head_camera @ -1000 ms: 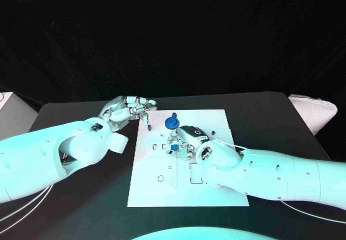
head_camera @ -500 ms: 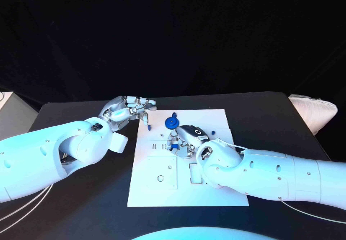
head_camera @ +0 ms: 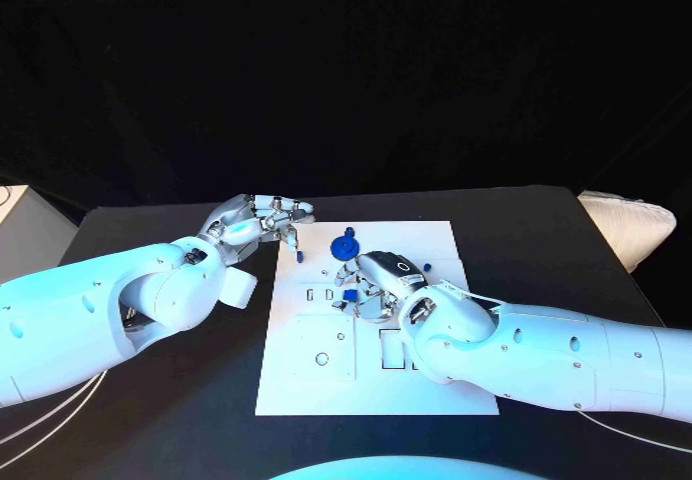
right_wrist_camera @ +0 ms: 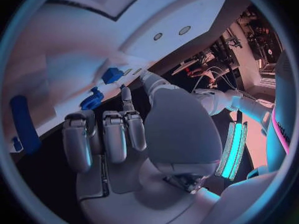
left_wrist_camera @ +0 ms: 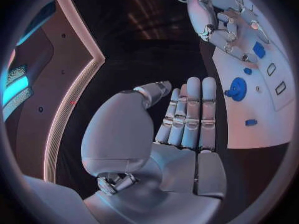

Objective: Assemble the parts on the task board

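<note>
With my right hand empty beside a small blue part at the board centre, and my left hand empty, fingers together, at its far-left edge, the right hand is drawing back; next, align a part over a slot.

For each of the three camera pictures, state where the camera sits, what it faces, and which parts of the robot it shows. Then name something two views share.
Head view: from the robot's head, looking down on the task board; both arms, left hand and right hand show.
Left wrist view: behind the left hand, facing the board's edge; the right hand also shows.
Right wrist view: behind the right hand, facing the board.
Shared: the round blue part shows in the head and left wrist views.
</note>
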